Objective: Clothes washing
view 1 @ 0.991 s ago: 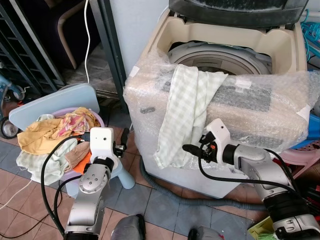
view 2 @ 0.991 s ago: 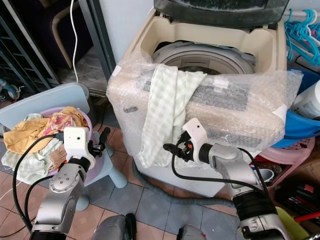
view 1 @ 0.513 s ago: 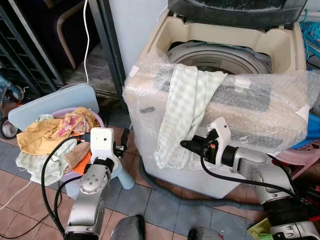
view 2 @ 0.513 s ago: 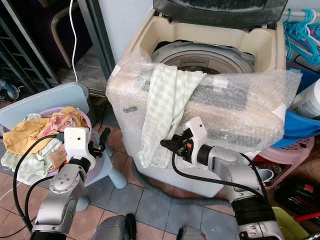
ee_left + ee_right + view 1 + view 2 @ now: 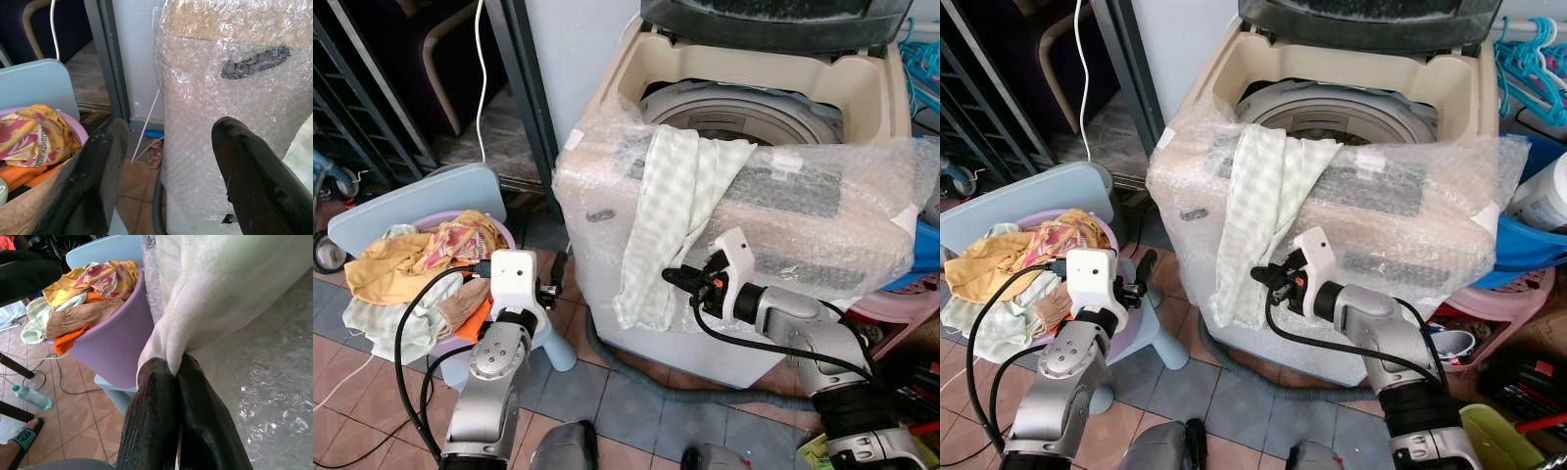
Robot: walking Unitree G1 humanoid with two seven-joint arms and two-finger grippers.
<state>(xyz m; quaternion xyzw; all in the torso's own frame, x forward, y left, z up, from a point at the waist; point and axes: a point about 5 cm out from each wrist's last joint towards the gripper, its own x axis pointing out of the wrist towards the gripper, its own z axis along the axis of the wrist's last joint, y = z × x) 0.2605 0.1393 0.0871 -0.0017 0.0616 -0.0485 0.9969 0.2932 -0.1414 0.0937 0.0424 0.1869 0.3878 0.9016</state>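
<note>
A pale green checked cloth [image 5: 675, 206] hangs over the bubble-wrapped front of the open top-load washing machine [image 5: 862, 93]. My right gripper [image 5: 671, 277] is low on the cloth's hanging right edge. The right wrist view shows its fingers [image 5: 161, 396] shut on a fold of the cloth [image 5: 215, 293]. A purple basket [image 5: 506, 232] heaped with yellow, orange and pale clothes [image 5: 411, 259] rests on a light blue chair [image 5: 421, 196] to the left. My left gripper [image 5: 556, 279] hovers between the basket and the machine, open and holding nothing.
A grey drain hose [image 5: 636, 377] lies on the tiled floor under the machine. A dark metal post [image 5: 533, 98] and a white cable stand behind the basket. A pink stool [image 5: 1498, 299], a blue basin and hangers crowd the right. A sandalled foot [image 5: 19, 450] and a bottle [image 5: 32, 396] are on the floor.
My right gripper has crept a little left and up along the hanging cloth. The left arm has stayed still.
</note>
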